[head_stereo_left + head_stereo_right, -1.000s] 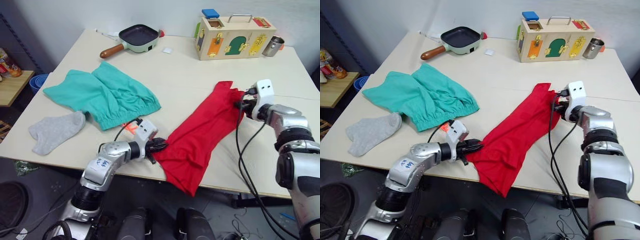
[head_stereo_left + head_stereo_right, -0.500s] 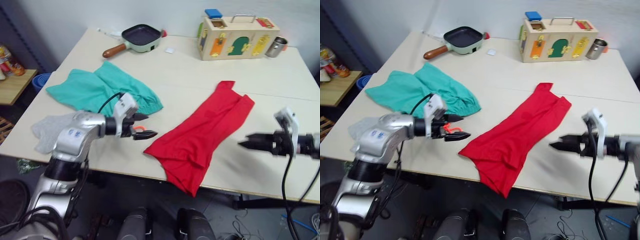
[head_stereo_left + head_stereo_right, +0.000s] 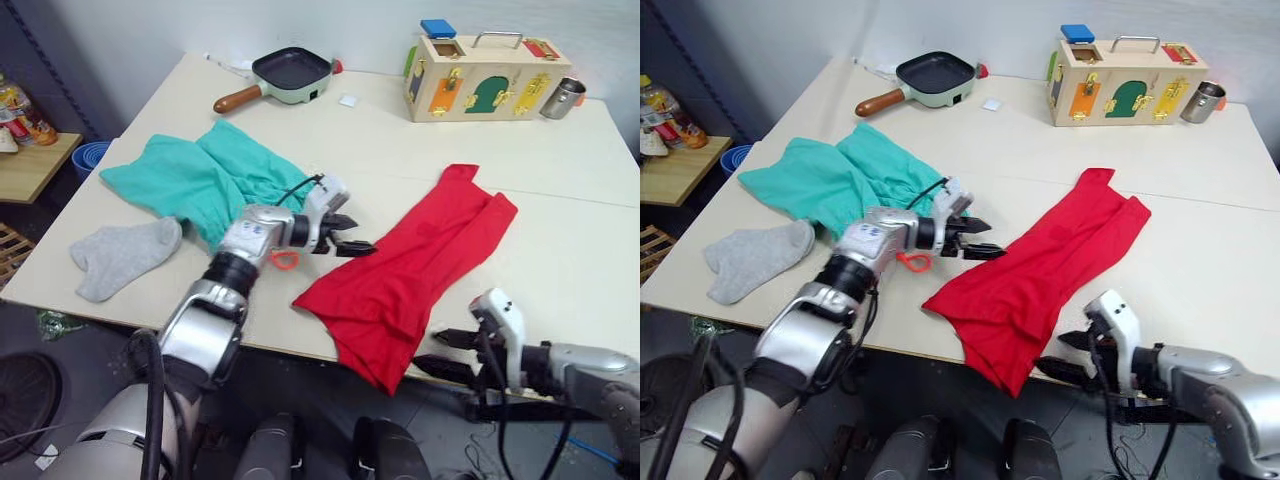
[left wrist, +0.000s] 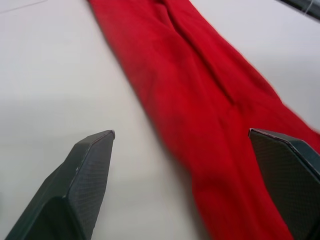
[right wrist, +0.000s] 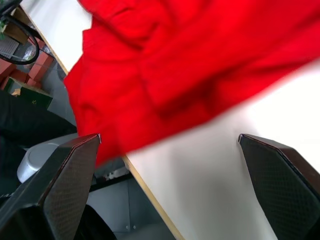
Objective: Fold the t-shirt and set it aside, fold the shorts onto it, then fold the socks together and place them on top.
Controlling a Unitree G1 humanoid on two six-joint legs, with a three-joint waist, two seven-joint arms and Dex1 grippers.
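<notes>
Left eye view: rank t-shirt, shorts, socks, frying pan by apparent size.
1. t-shirt and shorts: look about alike, so no ranking between them.
2. socks.
3. frying pan: smallest as seen, though it lies farthest from the camera, so its real rank is unsure.

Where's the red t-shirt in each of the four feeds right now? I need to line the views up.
Left eye view: the t-shirt runs diagonally right of centre, its near end over the table edge.
Right eye view: the same diagonal strip.
Left wrist view: a red band between the open left pincer's fingers.
Right wrist view: it fills the upper part.
Shared landmark: its overhanging corner at the table's near edge.
</notes>
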